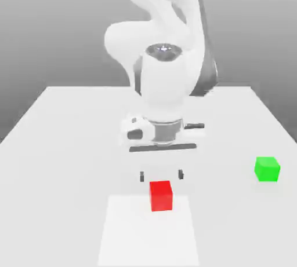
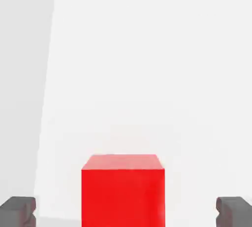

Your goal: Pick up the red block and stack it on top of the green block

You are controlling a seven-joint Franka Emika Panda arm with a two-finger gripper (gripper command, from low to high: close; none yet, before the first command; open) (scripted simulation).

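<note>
The red block (image 1: 160, 196) is sitting upright near the far edge of the pale patch (image 1: 148, 237) on the counter (image 1: 58, 185), turned nearly square to it; being a cube, it is showing no long axis. The green block (image 1: 267, 169) is resting flat toward the exterior view's right, farther back. The hand (image 1: 162, 175) is hovering above the red block, its fingers (image 1: 142, 176) standing wide and holding nothing.

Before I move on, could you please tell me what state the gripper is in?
Gripper: open, holding nothing; its fingertips stand apart, with the red block between them in the hand view.
</note>
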